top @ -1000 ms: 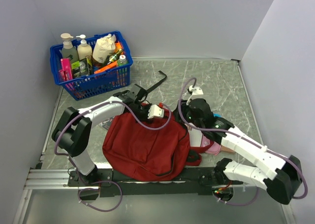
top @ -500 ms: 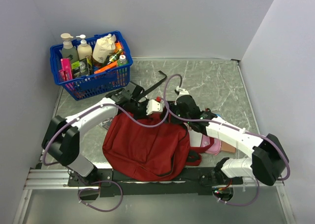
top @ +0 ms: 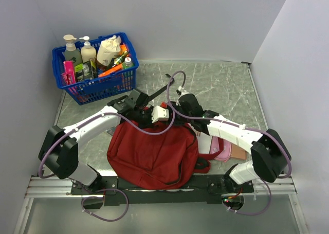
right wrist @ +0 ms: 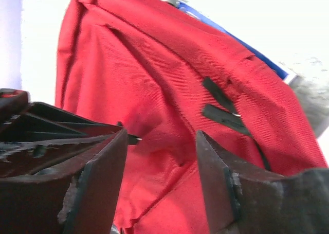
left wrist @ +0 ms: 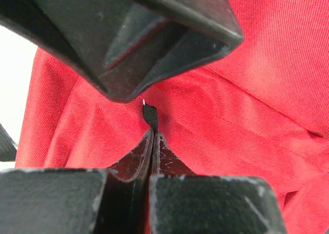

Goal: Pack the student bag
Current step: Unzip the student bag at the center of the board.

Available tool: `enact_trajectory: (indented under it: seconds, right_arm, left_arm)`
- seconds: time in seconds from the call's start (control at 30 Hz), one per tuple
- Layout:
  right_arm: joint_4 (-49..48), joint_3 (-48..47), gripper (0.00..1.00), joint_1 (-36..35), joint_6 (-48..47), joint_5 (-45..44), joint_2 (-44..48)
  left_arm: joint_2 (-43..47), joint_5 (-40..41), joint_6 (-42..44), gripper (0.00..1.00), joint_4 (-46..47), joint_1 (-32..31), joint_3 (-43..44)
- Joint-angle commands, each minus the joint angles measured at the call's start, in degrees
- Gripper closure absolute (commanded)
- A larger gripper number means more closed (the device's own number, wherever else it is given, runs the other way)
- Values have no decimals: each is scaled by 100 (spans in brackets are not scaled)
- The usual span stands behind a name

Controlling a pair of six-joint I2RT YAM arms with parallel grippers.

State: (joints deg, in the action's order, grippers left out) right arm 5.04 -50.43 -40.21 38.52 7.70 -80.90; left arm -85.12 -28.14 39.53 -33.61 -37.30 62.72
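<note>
Left gripper (left wrist: 152,137) is pinched tight on a small black tab (left wrist: 150,114) at a seam of the student bag (top: 151,154). The fingers meet with no gap and the tab pokes out just past the tips. Can't tell if it's a zipper pull or a fabric loop. Right gripper (right wrist: 162,141) is spread with nothing between its fingers, only red fabric showing behind the gap, and it hovers just beside the left one at the bag's far edge. Bag lies slumped on the table (top: 226,85) directly in front of the arm bases, and no opening is visible. Blue basket (top: 95,85) of bottles sits well apart at far left, and pink items (top: 224,153) lie just beside the bag's right side. My read: the step is opening the bag, so it's early in the task. To do it well, the right should clamp fabric close beside the tab and act as anchor. The left then draws the tab along the seam line, low and slow, not upward. Soft cloth will probably bunch or lift the whole bag otherwise. The tab hold looks shallow, at the tips only, so expect slip under a jerk. The two grippers are very close, so mind finger-to-finger contact.
</note>
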Motion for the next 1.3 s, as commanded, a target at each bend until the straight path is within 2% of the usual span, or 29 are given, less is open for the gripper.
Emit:
enact_trajectory:
  seconds: [0.0, 0.1, 0.3, 0.47, 0.57, 0.6, 0.73, 0.77, 0.8, 1.03, 1.07, 1.13, 1.17, 1.23, 1.27]
  right_arm:
    - [-214, -327, 46, 30, 234, 222, -162]
    - [-100, -362, 49, 30, 331, 302, -259]
    - [85, -449, 46, 39, 279, 38, -470]
    - [-73, -467, 47, 66, 331, 231, -584]
    - [-108, -476, 61, 66, 358, 311, -611]
    - [-108, -476, 71, 66, 366, 293, -602]
    - [-64, -441, 85, 66, 340, 258, -567]
    - [-64, -432, 98, 66, 331, 240, -567]
    - [-30, -458, 100, 92, 305, 214, -567]
    - [243, -783, 100, 417, -159, -102, -602]
    - [478, -871, 93, 426, -317, -303, -602]
    - [655, -1082, 62, 426, -661, -471, -602]
    - [691, -1126, 42, 426, -775, -602, -611]
    - [805, -1170, 43, 426, -952, -717, -655]
    - [806, -1170, 51, 435, -961, -735, -672]
  left_arm:
    - [233, 19, -209, 99, 91, -67, 21]
    - [224, 45, -209, 99, 91, -76, 56]
    - [224, 28, -235, 99, 30, -111, 83]
    - [277, 54, -288, 99, -32, -155, 47]
    - [277, 72, -297, 99, -23, -155, 56]
    - [277, 89, -305, 99, -23, -155, 56]
    - [268, 116, -332, 99, -6, -155, 126]
    - [259, 142, -332, 99, 3, -164, 135]
    - [259, 151, -358, 99, 3, -155, 170]
    - [373, 151, -393, 99, -155, -164, 223]
    - [391, 160, -393, 99, -181, -155, 215]
    - [426, 168, -402, 99, -181, -164, 188]
    - [435, 169, -402, 99, -181, -164, 162]
    - [435, 160, -393, 99, -155, -164, 153]
    - [435, 168, -411, 99, -138, -164, 136]
